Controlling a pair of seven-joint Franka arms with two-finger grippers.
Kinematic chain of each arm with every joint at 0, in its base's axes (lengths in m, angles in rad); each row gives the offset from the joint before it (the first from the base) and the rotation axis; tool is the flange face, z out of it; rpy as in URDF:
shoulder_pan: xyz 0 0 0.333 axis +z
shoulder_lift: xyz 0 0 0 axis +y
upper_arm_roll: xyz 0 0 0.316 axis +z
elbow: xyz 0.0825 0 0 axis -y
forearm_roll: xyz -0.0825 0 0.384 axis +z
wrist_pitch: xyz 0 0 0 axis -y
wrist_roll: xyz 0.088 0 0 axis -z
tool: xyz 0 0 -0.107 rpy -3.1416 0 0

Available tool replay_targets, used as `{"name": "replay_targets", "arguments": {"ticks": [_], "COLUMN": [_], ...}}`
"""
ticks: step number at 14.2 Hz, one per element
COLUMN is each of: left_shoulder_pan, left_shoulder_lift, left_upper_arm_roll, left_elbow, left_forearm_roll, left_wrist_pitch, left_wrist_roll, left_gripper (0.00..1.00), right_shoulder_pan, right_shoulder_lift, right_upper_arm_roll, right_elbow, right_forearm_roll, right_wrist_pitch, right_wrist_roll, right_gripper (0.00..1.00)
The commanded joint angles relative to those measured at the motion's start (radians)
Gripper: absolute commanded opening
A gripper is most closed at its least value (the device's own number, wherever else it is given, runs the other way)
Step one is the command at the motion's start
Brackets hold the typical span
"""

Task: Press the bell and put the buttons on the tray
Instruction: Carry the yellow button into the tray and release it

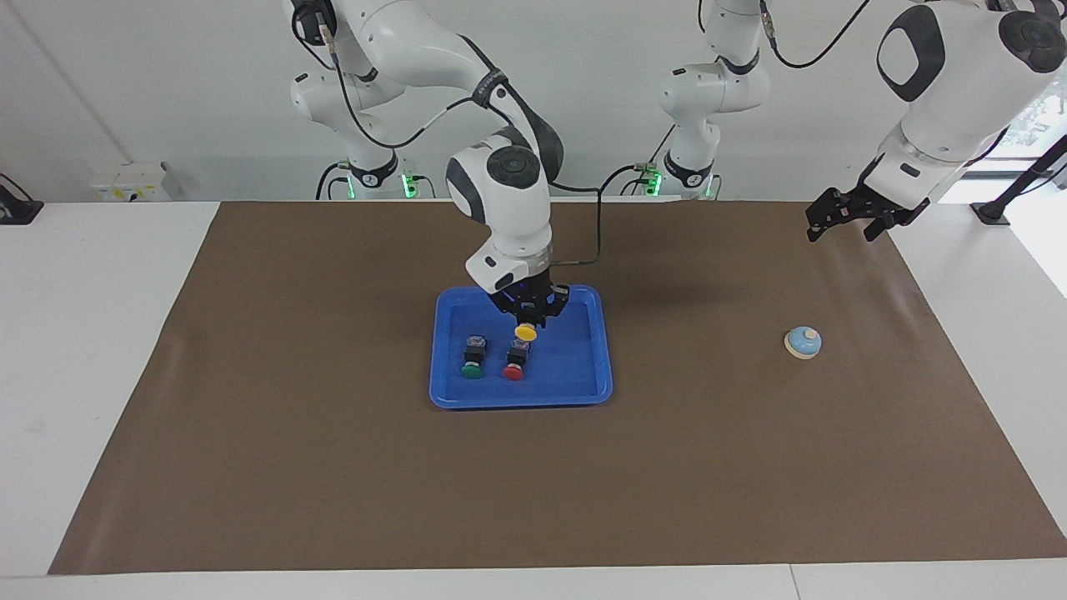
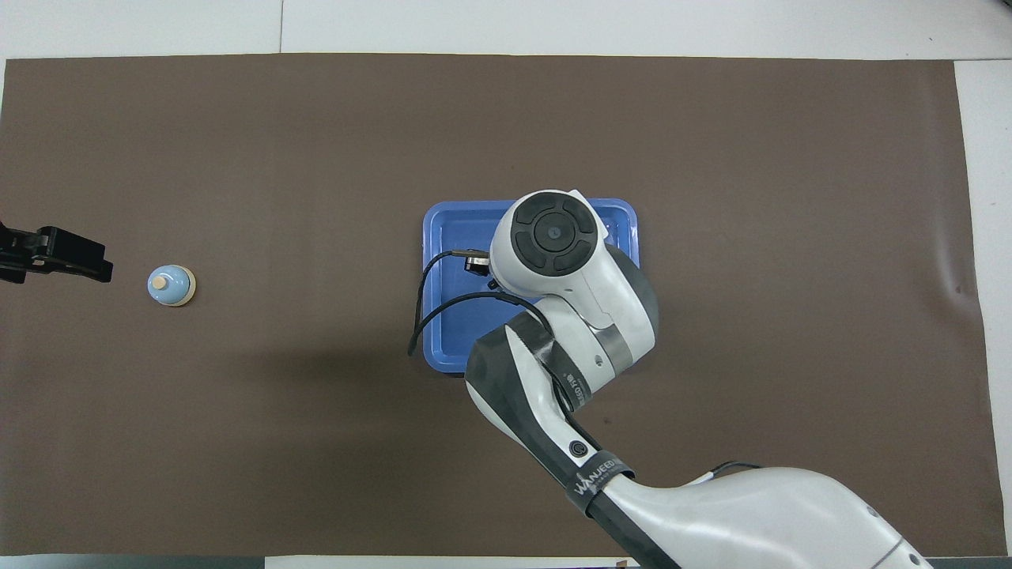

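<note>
The blue tray (image 1: 575,390) (image 2: 443,237) lies mid-table. In it a green button (image 1: 473,364) and a red button (image 1: 514,365) lie side by side. My right gripper (image 1: 527,323) hangs just over the tray, above the red button, and is shut on the yellow button (image 1: 525,332), cap facing away from the robots. In the overhead view the right arm hides all three buttons. The bell (image 1: 803,342) (image 2: 171,284) stands toward the left arm's end of the table. My left gripper (image 1: 840,227) (image 2: 83,262) waits open in the air beside the bell.
A brown mat (image 1: 333,467) covers the table, with white tabletop (image 1: 92,333) around it. The right arm's cable (image 2: 431,304) loops over the tray's edge.
</note>
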Motion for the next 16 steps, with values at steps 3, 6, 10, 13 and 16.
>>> {"name": "replay_targets", "arguments": {"ticks": [3,6,10,13,16], "left_shoulder_pan": [0.002,0.002,0.002,0.002,0.002], "left_shoulder_lift": [-0.023,-0.023,-0.023,-0.023,-0.023], "left_upper_arm_roll": [0.001,0.001,0.001,0.001,0.001], "left_elbow": [-0.021,-0.021,-0.021,-0.021,-0.021], "left_forearm_roll": [-0.004,-0.004,-0.004,-0.004,-0.004], "left_wrist_pitch": [0.016,0.016,0.016,0.016,0.016], "left_wrist_roll": [-0.006,-0.006,-0.006,-0.006,-0.006], "left_gripper": [1.00,1.00,1.00,1.00,1.00], "right_shoulder_pan": [0.029,0.047,0.047,0.041,0.006], "right_shoulder_lift": [0.087,0.113,0.113,0.108,0.083], "right_upper_arm_roll": [-0.010,-0.010,-0.009,-0.009,-0.010], "right_elbow": [0.008,0.001,-0.008,0.003,0.023], "right_forearm_roll": [-0.022,-0.024,-0.019,-0.018,-0.008], "right_wrist_pitch": [0.156,0.224,0.226,0.203,0.115], "right_wrist_roll": [0.031,0.034,0.058,0.067,0.063], "right_gripper": [0.00,0.00,0.33,1.00,1.00]}}
